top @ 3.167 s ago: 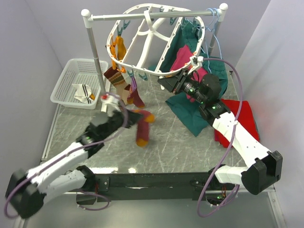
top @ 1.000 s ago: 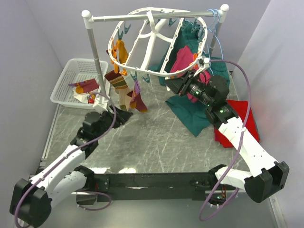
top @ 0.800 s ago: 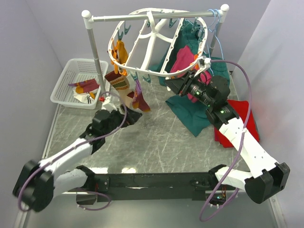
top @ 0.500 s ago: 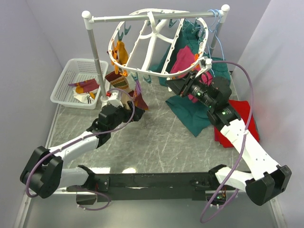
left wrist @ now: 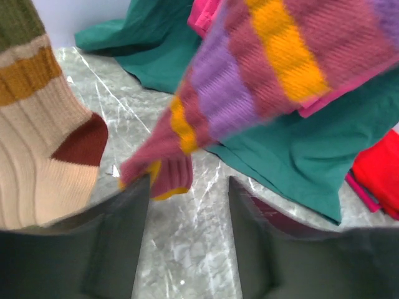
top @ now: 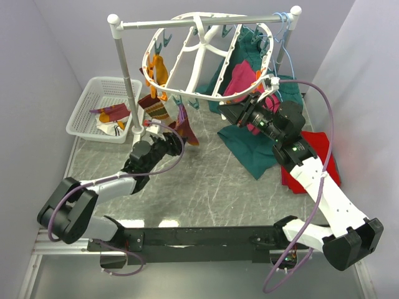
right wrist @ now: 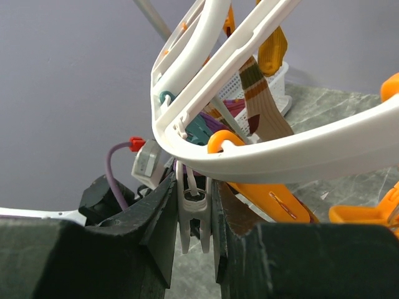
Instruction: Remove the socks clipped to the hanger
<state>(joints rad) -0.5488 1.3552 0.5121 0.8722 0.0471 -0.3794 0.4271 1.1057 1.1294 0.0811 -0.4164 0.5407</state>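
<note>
Top external view gives us the count. The hanger (top: 201, 38) hangs tilted from the white pole rack (top: 187, 23), and three socks are clipped along its left and near rim. They are an orange sock (top: 157, 68) highest up, a cream, mustard and maroon sock (top: 156, 107) below it, and a maroon, purple and orange striped sock (top: 186, 128) lowest and nearest the arms. Two more socks lie in the white basket (top: 87, 103) at the far left of the table: a maroon and orange one (top: 113, 113) and a white one with dark stripes (top: 109, 126). We judge the job part done, with at least three socks left to pull. The far rim is crowded by the green garment (top: 249, 146) and the pink garment (top: 240, 78), so we cannot tell whether another sock hides there.

The left gripper (top: 173, 141) sits just under the striped sock. In the left wrist view its fingers (left wrist: 118, 243) are spread wide and released, and the sock's toe dangles right at the mouth of the gap, not yet pinched. The cream sock's heel hangs just to the left of it.

The right gripper (top: 225, 112) is up at the near right rim. In the right wrist view it is clenched on a white peg that drops from the hanger frame, which we read as steadying the hanger against the coming tug. A red cloth (top: 312, 156) lies on the table (top: 206, 187) beyond the right arm.
</note>
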